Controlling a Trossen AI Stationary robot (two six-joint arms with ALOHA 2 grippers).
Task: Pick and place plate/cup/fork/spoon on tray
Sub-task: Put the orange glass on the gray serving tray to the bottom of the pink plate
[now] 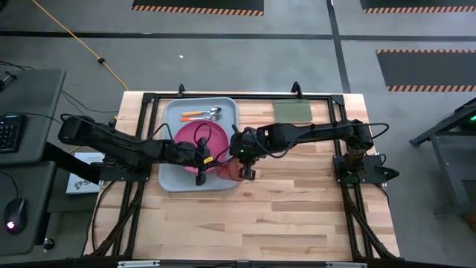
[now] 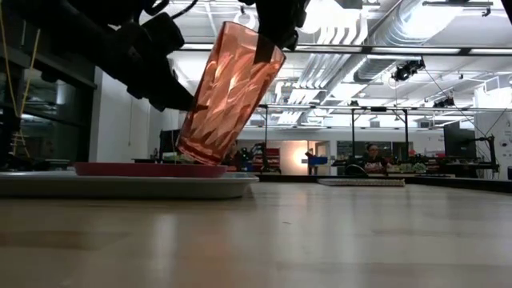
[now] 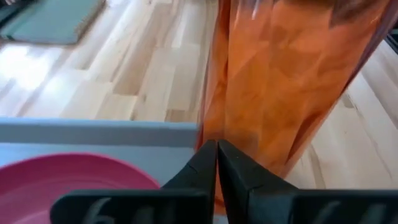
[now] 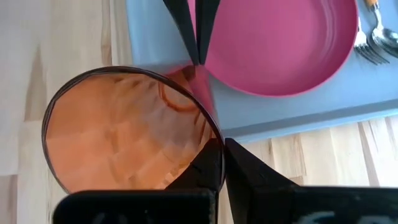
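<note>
The translucent red-orange cup (image 2: 232, 96) is tilted over the near right corner of the blue-grey tray (image 1: 172, 177), its base low beside the pink plate (image 2: 144, 169). I cannot tell whether the base touches. My right gripper (image 4: 222, 163) is shut on the cup's rim from above. My left gripper (image 3: 216, 149) is shut, its tips at the cup's side wall. The plate (image 1: 195, 135) lies flat in the tray. The spoon (image 1: 195, 112) and the fork (image 1: 198, 117) lie side by side at the tray's far end. My right gripper pinches the cup's rim (image 4: 208, 140), one finger inside the cup and one outside. The fingers come from above, pointing down (image 2: 268, 40). The cup hangs tilted below them, mouth up and leaning toward the table's right. My left gripper's shut fingertips (image 4: 198, 59) meet the cup's side wall (image 3: 249, 124), coming about level from the table's left.
A flat green rectangle (image 1: 292, 112) lies on the table at the far right, beyond the tray. Bare wood (image 1: 282, 216) spreads over the near half of the table. A person (image 2: 370, 158) stands in the room far behind the table.
</note>
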